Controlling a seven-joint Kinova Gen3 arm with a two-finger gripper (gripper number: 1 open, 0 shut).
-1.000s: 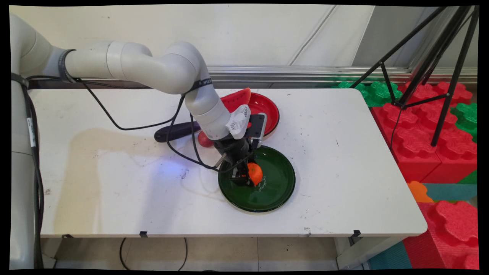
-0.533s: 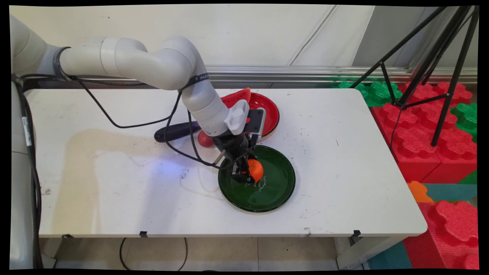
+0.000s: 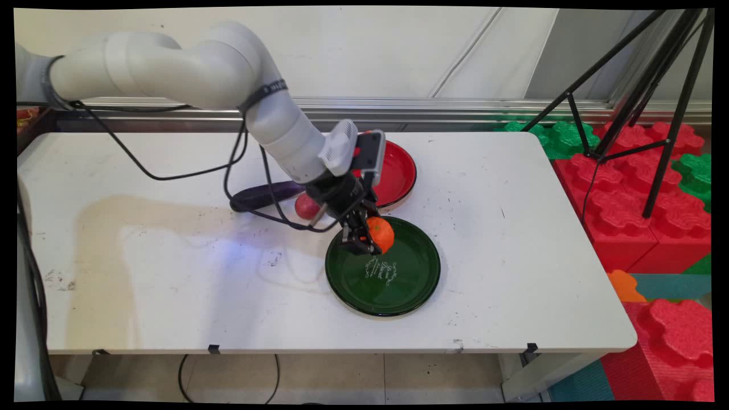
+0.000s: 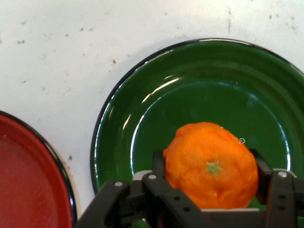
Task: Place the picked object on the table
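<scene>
Tool (image 4: 211, 183) grips orange (image 4: 211, 164), stem end facing camera, above green plate (image 4: 156, 95).

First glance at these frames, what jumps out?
The gripper has its jaws clamped on an orange, held just above the green plate at the table's middle. Behind that sits a red plate, with a red apple and a dark purple eggplant to its left. Red and green foam blocks pile up on the floor at right.

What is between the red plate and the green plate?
Only a bare strip of white table lies between the red plate and the green plate; the hand view shows it best.
</scene>
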